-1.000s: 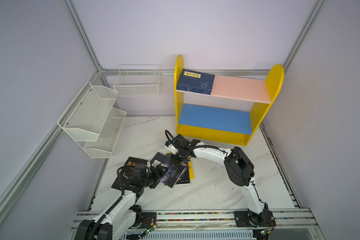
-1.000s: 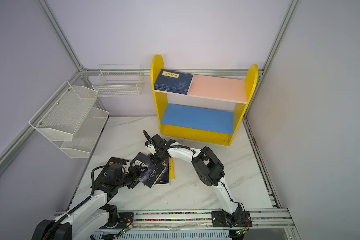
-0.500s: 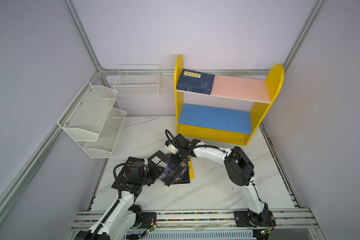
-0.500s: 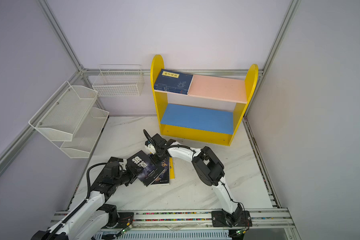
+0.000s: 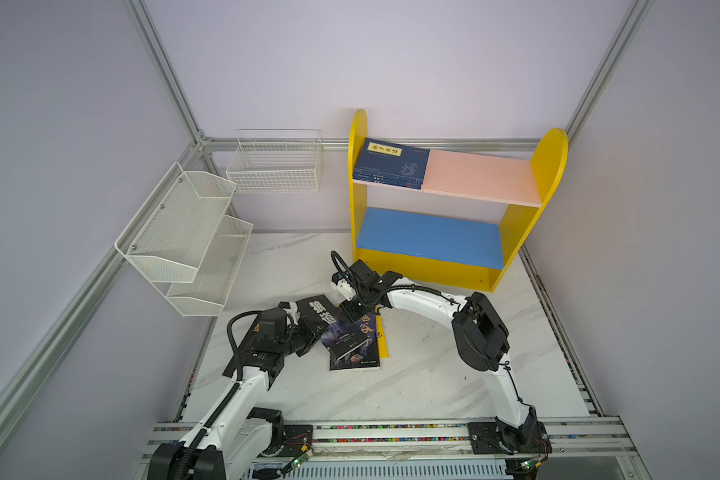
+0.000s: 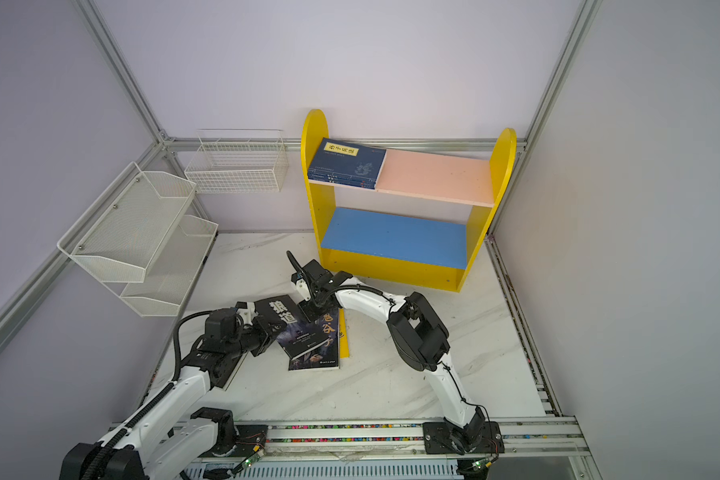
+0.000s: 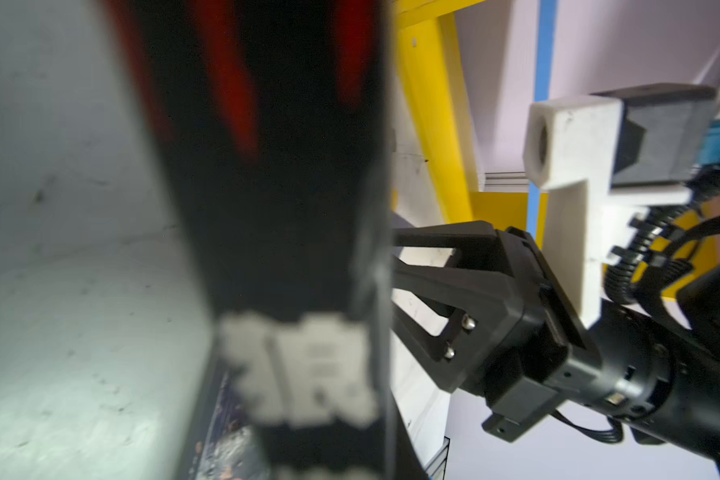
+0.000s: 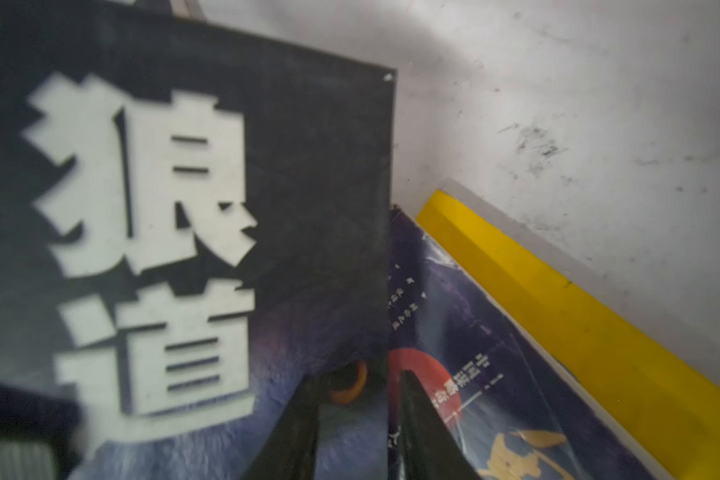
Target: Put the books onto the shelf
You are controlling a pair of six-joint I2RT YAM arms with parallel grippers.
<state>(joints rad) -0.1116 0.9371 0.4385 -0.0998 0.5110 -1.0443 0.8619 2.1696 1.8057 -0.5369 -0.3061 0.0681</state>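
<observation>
Left claw (image 5: 314, 330) is clamped on the black book (image 5: 324, 312) titled 狼道, tilted over a purple book (image 5: 356, 355) and a yellow book (image 5: 384, 347) on the table (image 5: 433, 374); right claw (image 8: 354, 399), jaws apart, hovers at its edge. Navy books (image 5: 391, 164), yellow-labelled, lie on the shelf (image 5: 551, 166), on its pink board.

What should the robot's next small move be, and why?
Probably draw the right gripper back off the black book: its jaws stand open over the cover's edge, while the left gripper appears to clamp the opposite edge, ready to carry it to the shelf.
</observation>
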